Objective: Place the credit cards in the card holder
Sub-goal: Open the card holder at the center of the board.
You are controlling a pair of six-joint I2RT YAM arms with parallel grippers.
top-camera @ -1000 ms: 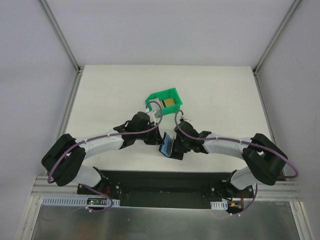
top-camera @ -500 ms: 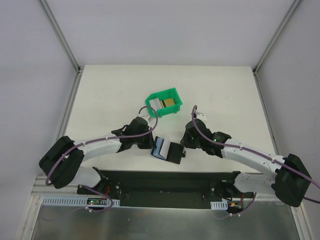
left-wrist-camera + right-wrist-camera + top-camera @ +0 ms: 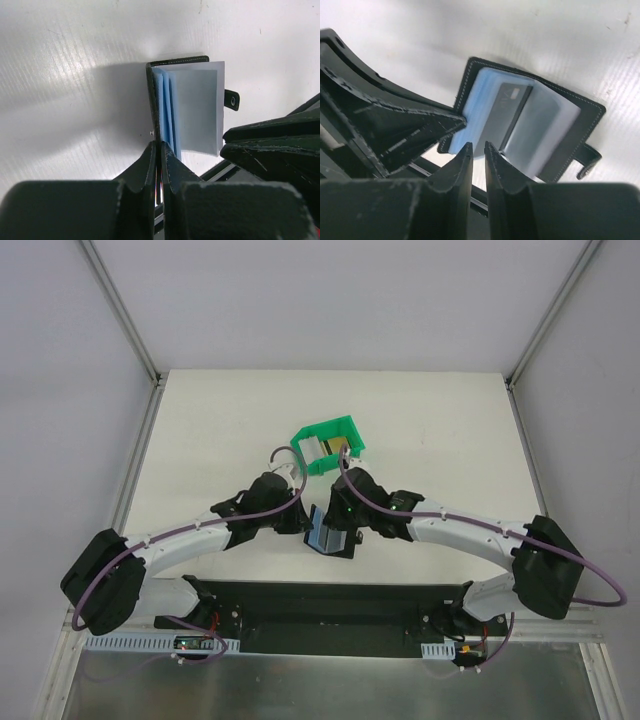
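This looks like a robot lab cell. Plain grey panels (image 3: 330,300) and aluminium frame rails (image 3: 118,310) enclose a white surface (image 3: 210,430) carrying two bolted arms (image 3: 470,530).

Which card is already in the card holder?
The dark card, tucked among the bluish sleeves of the open black card holder. The gold card lies apart from it, in the green bin.

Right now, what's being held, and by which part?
The left gripper pinches the card holder by the edge of its black cover. The right gripper is slightly open and holds nothing.
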